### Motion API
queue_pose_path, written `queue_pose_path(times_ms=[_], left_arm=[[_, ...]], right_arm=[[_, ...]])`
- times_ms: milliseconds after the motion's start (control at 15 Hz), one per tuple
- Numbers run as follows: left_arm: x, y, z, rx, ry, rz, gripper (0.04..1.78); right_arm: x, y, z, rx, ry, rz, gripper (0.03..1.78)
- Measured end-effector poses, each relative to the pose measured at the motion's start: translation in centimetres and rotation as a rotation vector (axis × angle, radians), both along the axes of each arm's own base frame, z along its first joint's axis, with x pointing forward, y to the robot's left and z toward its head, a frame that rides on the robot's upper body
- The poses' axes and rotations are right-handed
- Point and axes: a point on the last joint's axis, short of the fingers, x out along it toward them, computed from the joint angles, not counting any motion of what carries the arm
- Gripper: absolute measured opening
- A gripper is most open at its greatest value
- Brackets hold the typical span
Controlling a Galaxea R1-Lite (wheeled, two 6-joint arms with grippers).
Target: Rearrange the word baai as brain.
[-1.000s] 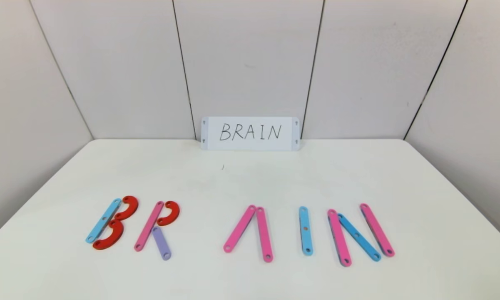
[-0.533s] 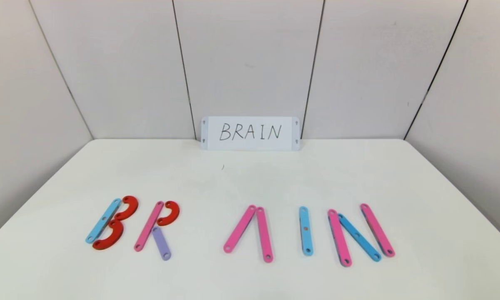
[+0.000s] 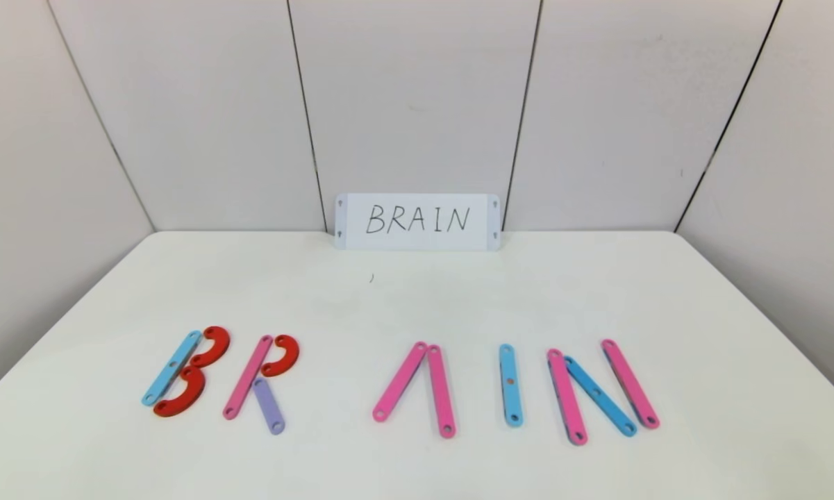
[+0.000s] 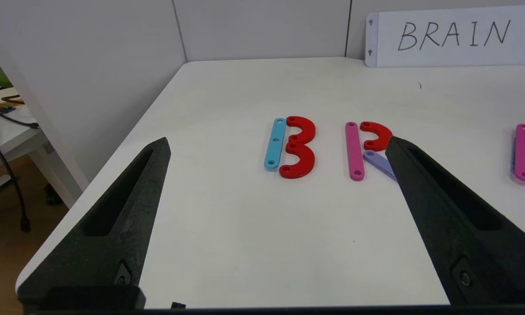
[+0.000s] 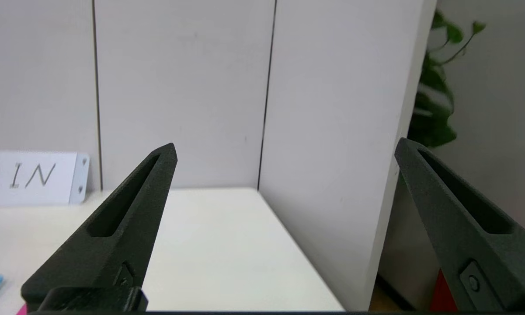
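The word of large flat letters (image 3: pixel 403 385), made of pink, light-blue and purple holed plastic strips and red C-shaped arcs, lies in one row along the near part of the white tabletop (image 3: pixel 417 298) and already reads B, R, A, I, N from the robot's left to its right. The strips mostly run with their long axis away from the robot, some of them leaning. The A (image 3: pixel 417 389) is only two pink strips that meet at the far end, with no crossbar, so I judge the task as finished or nearly so. The left gripper (image 4: pixel 277 144) is pulled back at the near left edge of the tabletop, its fingers wide apart and holding nothing; the B (image 4: pixel 290 146) and the R (image 4: pixel 367 148) lie ahead of it, so this arm is the nearer one for any correction on that side. The right gripper (image 5: pixel 284 148) is at the right side, also with wide, empty fingers, looking toward the far right corner and the wall panels; the white card with handwritten BRAIN (image 3: pixel 417 221) leans against the back wall. Compared with one second earlier, no letter has moved, and neither arm has entered the head view.
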Motion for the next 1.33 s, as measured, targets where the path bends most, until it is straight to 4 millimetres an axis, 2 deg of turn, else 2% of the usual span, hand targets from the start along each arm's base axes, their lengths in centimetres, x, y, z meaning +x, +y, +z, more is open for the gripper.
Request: queue_pose_path(times_ms=[133,467,733,933,1333], left_arm=[[0.7,0.0,-1.3,0.044,0.012,0.002,1.73],[1.2,0.0,-2.2,0.065,0.010,-0.013,1.73],[1.2,-0.2,-2.6,0.069,0.045,-0.072,1.73],[1.4,-0.3,-3.4,0.066,0.101,-0.134,1.73],[1.4,-0.3,-3.6,0.019,0.115,-0.135,1.73]], right_arm=[[0.4,0.0,-0.9,0.020,0.084,0.032,1.74],[1.1,0.2,-3.0,0.048,0.295,0.130,1.74],[1.2,0.4,-3.5,0.055,0.342,0.224,1.74],[1.2,0.5,-4.7,0.079,0.450,0.264,1.74],[1.2,0.5,-4.6,0.149,0.441,0.272,1.74]])
